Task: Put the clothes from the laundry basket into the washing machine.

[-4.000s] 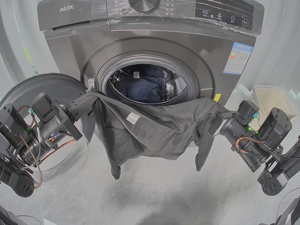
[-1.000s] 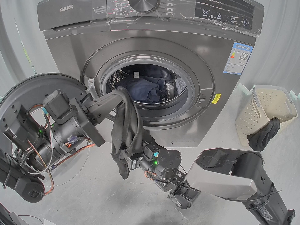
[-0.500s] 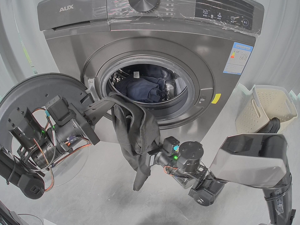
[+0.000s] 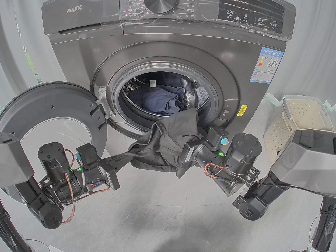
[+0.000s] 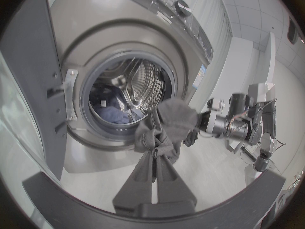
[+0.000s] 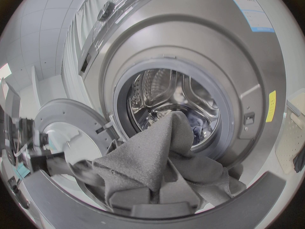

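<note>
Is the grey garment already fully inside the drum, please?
No, the grey garment hangs before the washing machine, between left gripper and right gripper.

Pale curtains [image 5: 222,26] hang beside a glossy grey floor [image 4: 157,210].

My left arm [image 4: 52,158] and right arm [image 4: 243,147] are dark grey cylinders under silver shells [image 4: 308,161]. Orange cables [image 4: 67,189] and green lights [image 4: 220,154] mark each wrist.

Right gripper [image 6: 154,195] fingertips buried under grey garment [image 4: 168,140] in head view. Laundry basket [image 4: 280,130], 3 o'clock of washing machine [image 4: 168,46], lower half hidden behind right arm [image 4: 308,158].
</note>
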Robot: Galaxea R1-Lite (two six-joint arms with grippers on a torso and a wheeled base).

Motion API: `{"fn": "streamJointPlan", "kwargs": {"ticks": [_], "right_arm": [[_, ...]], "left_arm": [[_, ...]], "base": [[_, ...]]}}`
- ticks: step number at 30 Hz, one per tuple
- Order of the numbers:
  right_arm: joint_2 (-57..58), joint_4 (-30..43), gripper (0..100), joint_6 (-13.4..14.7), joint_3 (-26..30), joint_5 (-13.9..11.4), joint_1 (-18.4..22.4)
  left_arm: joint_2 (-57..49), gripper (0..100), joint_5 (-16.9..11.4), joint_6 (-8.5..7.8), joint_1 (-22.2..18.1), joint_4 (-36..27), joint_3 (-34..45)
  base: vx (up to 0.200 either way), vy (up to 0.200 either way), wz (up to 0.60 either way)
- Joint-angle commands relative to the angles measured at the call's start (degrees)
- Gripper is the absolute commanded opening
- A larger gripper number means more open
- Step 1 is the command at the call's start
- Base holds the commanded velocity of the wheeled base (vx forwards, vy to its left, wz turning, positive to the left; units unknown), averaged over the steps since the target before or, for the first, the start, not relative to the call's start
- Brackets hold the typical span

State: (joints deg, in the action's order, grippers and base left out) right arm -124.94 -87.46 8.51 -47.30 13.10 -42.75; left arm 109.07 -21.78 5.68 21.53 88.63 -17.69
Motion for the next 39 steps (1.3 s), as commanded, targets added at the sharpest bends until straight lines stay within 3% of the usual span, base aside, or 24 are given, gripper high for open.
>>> {"fn": "streamJointPlan", "kwargs": {"ticks": [1, 3, 4, 12, 13, 18, 20, 24, 29, 33, 39], "right_arm": [[2.51, -0.17, 0, 0.19, 0.10, 0.17, -0.40], [2.51, -0.17, 0, 0.19, 0.10, 0.17, -0.31], [2.51, -0.17, 0, 0.19, 0.10, 0.17, -0.31], [2.42, 0.00, 0, 0.19, -0.16, 0.17, 1.53], [2.42, 0.00, 0, 0.19, -0.25, 0.17, 1.71], [2.07, 0.09, 0, 0.28, -0.95, 0.17, 2.23], [1.98, -0.17, 0, 0.37, -0.78, 0.17, 1.71], [2.07, -0.17, 0, 0.28, -0.43, 0.17, 0.83], [2.16, 0.09, 0, 0.28, -0.16, 0.17, 0.21], [1.98, -0.35, 0, 0.37, 0.89, 0.17, 0.13], [2.25, 0.09, 0, 0.46, 0.72, 0.17, -0.93]], "left_arm": [[3.96, 0, -0.10, 0.03, 0.27, 0.06, 0.46], [3.96, 0, -0.63, -0.06, 0.27, 0.06, 0.73], [3.96, 100, -1.15, -0.06, 0.27, 0.06, 0.81], [4.66, 100, -1.95, -0.76, 0.80, 0.06, 5.21], [4.75, 100, -2.39, -1.37, 0.88, 0.06, 5.82], [7.39, 100, -6.34, -7.53, 1.15, 0.06, 10.22], [7.03, 100, -6.69, -8.84, 1.06, 0.06, 9.51], [5.19, 100, -6.43, -8.32, 1.15, 0.06, 5.56], [5.80, 100, -4.76, -6.30, 0.97, 0.06, -4.37], [7.91, 100, -2.21, -5.94, 1.15, 0.06, -9.29], [11.96, 100, -2.03, -5.94, 2.03, 0.06, -13.51]], "base": [[0.000, 0.000, 0.00], [0.000, 0.000, 0.00], [0.000, 0.000, 0.00], [0.000, 0.000, 0.00], [0.000, 0.000, 0.00], [0.000, 0.000, 0.00], [0.000, 0.000, 0.00], [0.000, 0.000, 0.00], [0.000, 0.000, 0.00], [0.000, 0.000, 0.00], [0.000, 0.000, 0.00]]}}
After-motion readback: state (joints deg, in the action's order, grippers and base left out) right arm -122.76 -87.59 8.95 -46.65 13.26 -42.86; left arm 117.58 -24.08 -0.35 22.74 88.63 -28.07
